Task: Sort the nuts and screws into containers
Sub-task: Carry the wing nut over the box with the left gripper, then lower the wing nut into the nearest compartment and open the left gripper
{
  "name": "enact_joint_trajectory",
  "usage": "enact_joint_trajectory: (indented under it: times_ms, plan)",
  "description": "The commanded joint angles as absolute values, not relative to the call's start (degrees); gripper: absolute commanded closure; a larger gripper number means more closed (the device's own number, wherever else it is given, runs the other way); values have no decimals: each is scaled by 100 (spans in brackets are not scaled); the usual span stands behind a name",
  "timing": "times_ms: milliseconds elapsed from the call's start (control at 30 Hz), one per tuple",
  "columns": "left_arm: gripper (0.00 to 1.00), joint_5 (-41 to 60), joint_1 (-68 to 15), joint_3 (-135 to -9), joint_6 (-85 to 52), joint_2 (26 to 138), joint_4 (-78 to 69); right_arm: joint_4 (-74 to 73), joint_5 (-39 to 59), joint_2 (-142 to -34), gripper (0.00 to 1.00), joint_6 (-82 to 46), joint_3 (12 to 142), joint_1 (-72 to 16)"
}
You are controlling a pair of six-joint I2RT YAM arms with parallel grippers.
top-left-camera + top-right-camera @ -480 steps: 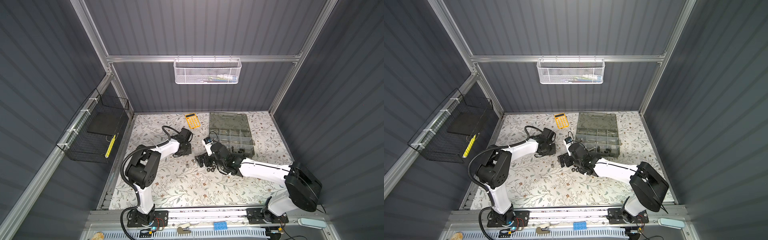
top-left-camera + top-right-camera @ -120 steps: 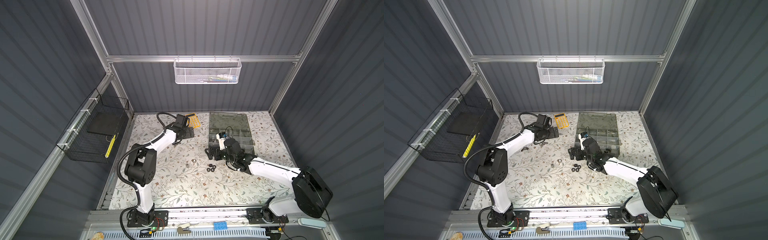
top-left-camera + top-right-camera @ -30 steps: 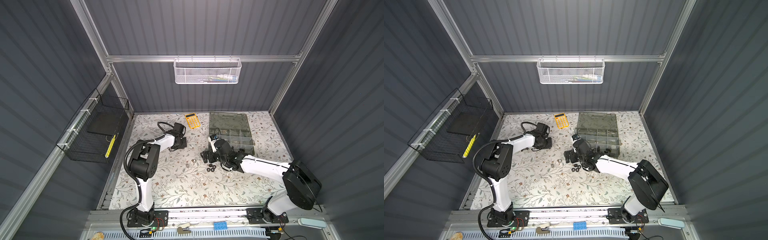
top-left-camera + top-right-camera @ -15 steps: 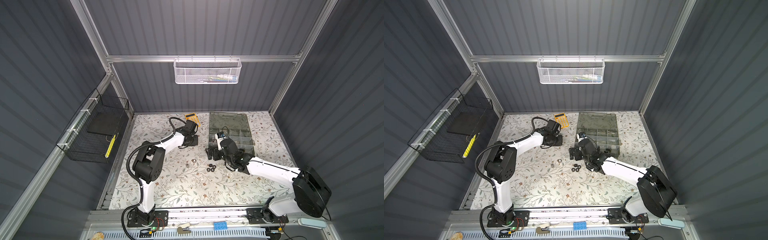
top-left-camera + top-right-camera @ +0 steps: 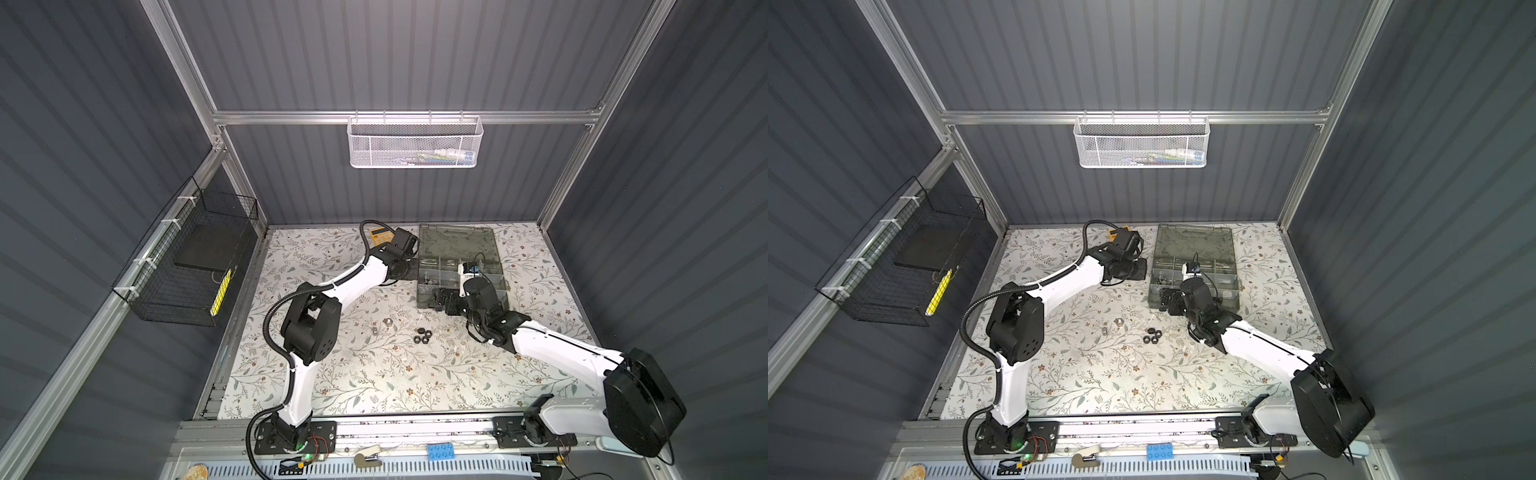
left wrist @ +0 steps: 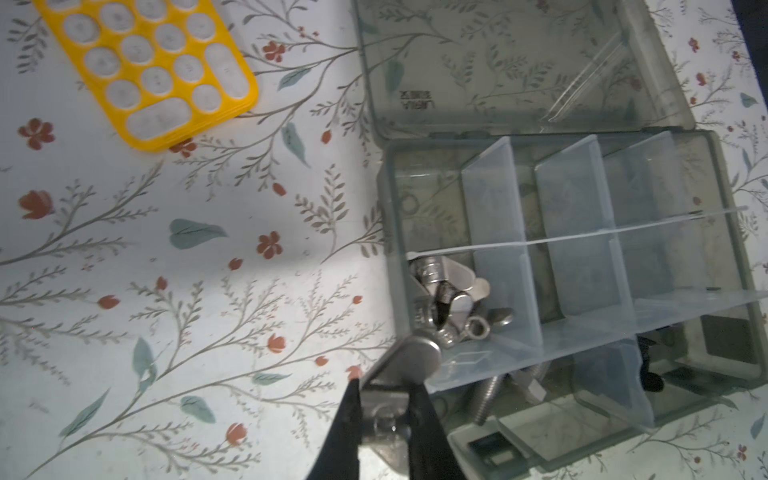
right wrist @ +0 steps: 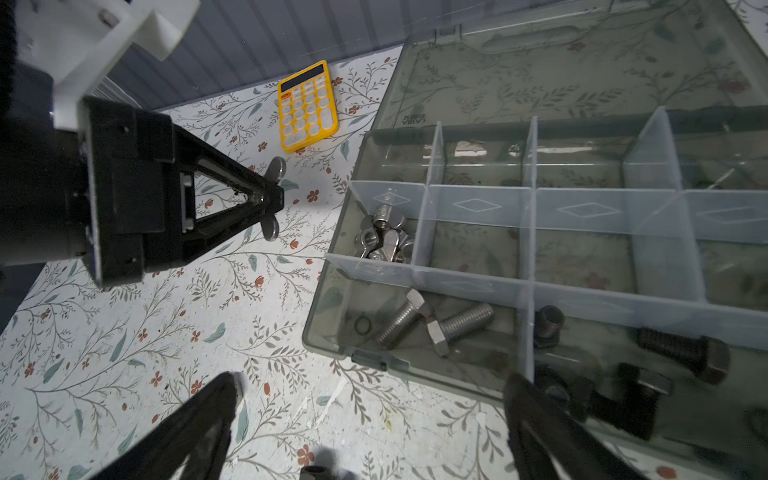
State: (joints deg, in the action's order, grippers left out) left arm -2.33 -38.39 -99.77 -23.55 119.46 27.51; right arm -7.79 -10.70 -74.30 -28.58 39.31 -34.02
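Observation:
The containers are compartments of a smoky grey organizer box [image 5: 423, 305] [image 5: 1235, 286] with its lid laid open. My left gripper [image 6: 386, 399] [image 5: 409, 270] [image 7: 268, 199] is shut on a silver wing nut [image 6: 411, 361] [image 7: 276, 170], just left of the box's side wall. One compartment holds more wing nuts [image 7: 382, 241] [image 6: 449, 307]. Silver screws [image 7: 432, 324] and black screws [image 7: 681, 353] lie in the front row. My right gripper [image 7: 374, 399] [image 5: 442, 301] [image 5: 1169, 305] hangs open over the box's front edge, holding nothing. Loose black nuts [image 5: 422, 336] [image 5: 1152, 336] and a silver nut [image 5: 387, 321] lie on the table.
A yellow calculator [image 7: 307, 106] [image 6: 145, 70] lies behind the left gripper near the back wall. A white mesh basket [image 5: 415, 141] hangs on the back wall and a black wire basket [image 5: 187, 266] on the left wall. The floral table cover [image 5: 374, 374] stretches to the front.
My left gripper has moved right with the wing nut, up to the box's left side. The right gripper has shifted slightly right, from the loose nuts to the box's front edge.

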Motion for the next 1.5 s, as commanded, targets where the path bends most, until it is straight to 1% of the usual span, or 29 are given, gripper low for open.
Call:
enact_joint_trajectory:
  times_ms: [0,333,733,1133,1467]
  plan:
    - [82,-272,-4003,-10394,-2439,12200,2884,-932,-997,-7262,1,-3114,3799,-3252]
    - [82,-200,-4271,-10871,-2575,12802,2724,-1037,-570,-7171,1,-3375,3641,-2884]
    - [82,-231,-4272,-11047,-2573,13110,2664,-1063,-448,-7203,1,-3397,3651,-2866]
    - [76,-81,-4335,-11198,-2680,13330,2603,-1072,-405,-7207,1,-3402,3663,-2866]
    - [65,-140,-4377,-11147,-2683,13250,2630,-1072,-379,-7184,1,-3401,3655,-2864]
